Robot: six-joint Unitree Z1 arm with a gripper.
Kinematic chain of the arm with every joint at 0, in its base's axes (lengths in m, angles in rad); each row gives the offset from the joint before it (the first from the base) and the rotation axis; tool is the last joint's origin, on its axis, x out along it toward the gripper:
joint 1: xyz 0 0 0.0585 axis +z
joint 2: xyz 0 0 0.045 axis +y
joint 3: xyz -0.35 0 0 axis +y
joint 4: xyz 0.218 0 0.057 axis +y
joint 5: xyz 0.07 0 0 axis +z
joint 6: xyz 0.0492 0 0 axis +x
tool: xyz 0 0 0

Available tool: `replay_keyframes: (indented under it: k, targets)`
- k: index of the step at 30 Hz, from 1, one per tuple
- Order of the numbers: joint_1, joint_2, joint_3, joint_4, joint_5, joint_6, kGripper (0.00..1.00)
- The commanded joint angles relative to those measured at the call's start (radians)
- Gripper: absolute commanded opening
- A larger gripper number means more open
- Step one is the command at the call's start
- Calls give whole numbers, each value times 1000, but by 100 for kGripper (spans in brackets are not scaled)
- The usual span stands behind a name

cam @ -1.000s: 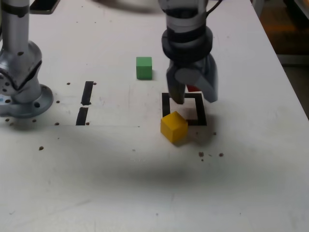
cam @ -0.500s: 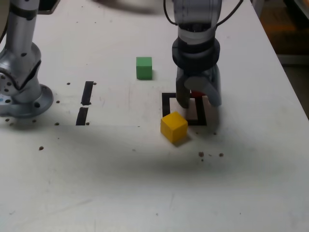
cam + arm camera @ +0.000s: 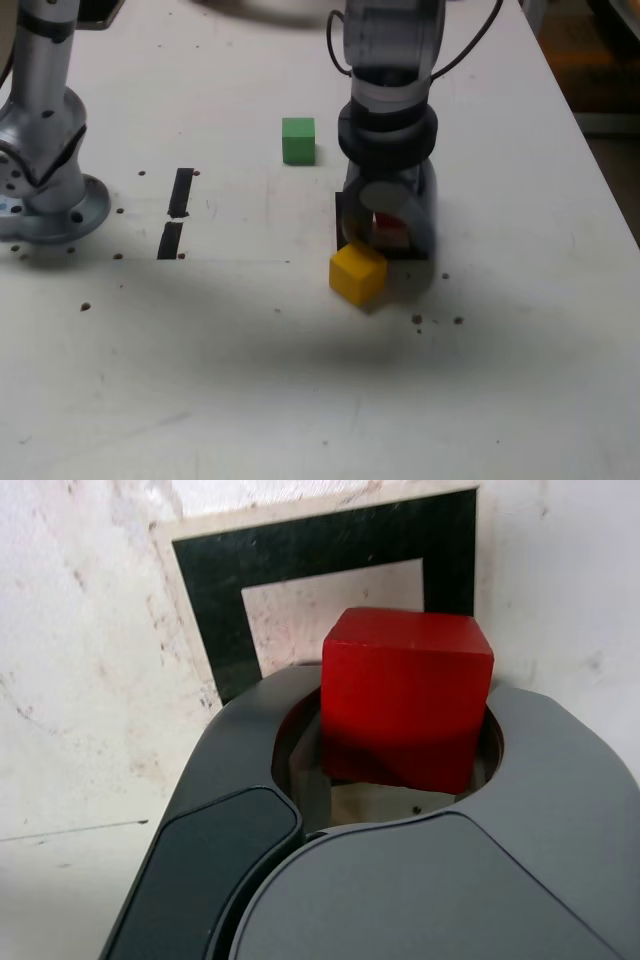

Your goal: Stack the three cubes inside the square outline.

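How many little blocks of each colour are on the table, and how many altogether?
Green block: 1
Yellow block: 1
Red block: 1, held in the gripper
Total: 3 blocks

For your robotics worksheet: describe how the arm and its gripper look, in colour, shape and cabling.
The arm is a silver-grey cylinder with black cables looping beside it and a black ring collar. The gripper has dark grey, rounded, smooth plastic jaws. No markings are visible.

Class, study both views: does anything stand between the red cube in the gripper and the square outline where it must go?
Nothing visible does. The gripper holds the red cube right over the square outline, whose white inside looks bare. The yellow cube sits at the outline's near corner, outside it.
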Motion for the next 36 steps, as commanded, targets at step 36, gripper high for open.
replay_keyframes:
  k: [36]
  targets:
    - [-64, -7, -30, 126, 119, -140, 21]
